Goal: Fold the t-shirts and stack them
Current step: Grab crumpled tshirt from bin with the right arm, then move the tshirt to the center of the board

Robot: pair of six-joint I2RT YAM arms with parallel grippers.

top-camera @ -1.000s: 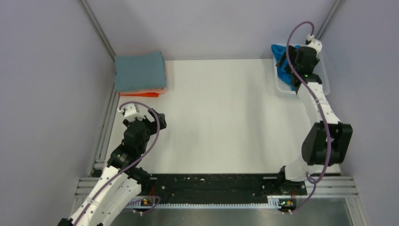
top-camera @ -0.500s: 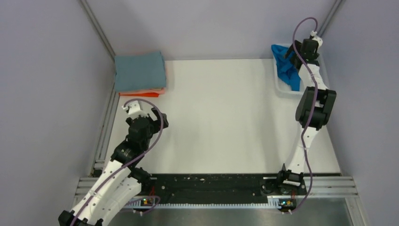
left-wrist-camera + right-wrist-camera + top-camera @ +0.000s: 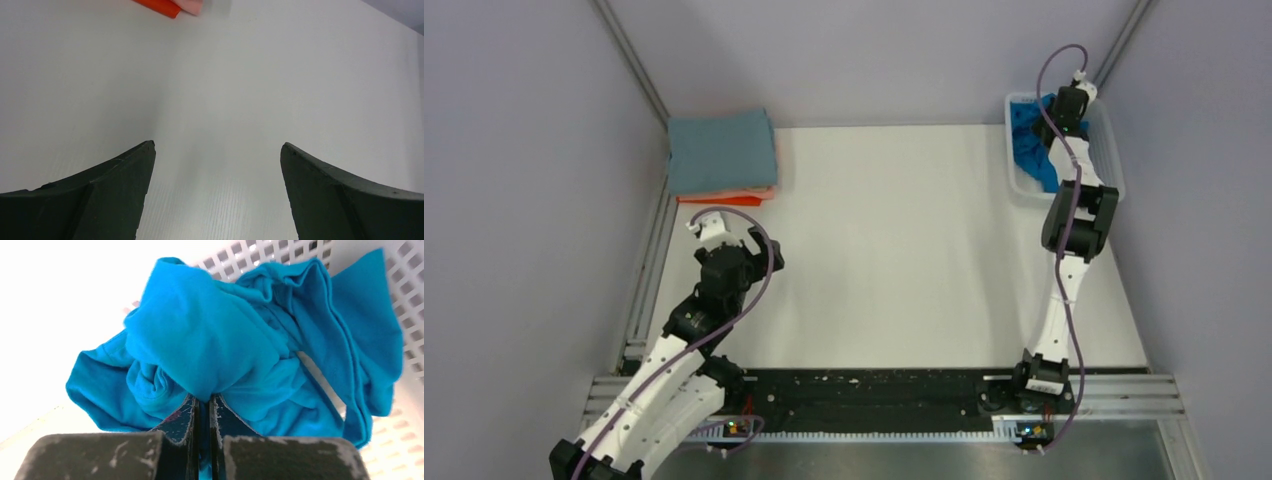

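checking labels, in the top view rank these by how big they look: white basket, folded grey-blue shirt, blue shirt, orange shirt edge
1-2. white basket and folded grey-blue shirt: look about alike, unranked
3. blue shirt
4. orange shirt edge

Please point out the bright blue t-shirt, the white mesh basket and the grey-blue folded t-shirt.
bright blue t-shirt (image 3: 200,335): right wrist view, on its bunched middle fold.
white mesh basket (image 3: 407,280): right wrist view, on its mesh wall.
grey-blue folded t-shirt (image 3: 722,152): top view, middle of its upper face.

The robotics lab cell I operate remotely: plain grey partition walls (image 3: 514,180), aluminium framing rails (image 3: 632,62), a white table (image 3: 904,250), a black mounting rail (image 3: 874,388) along its near edge.
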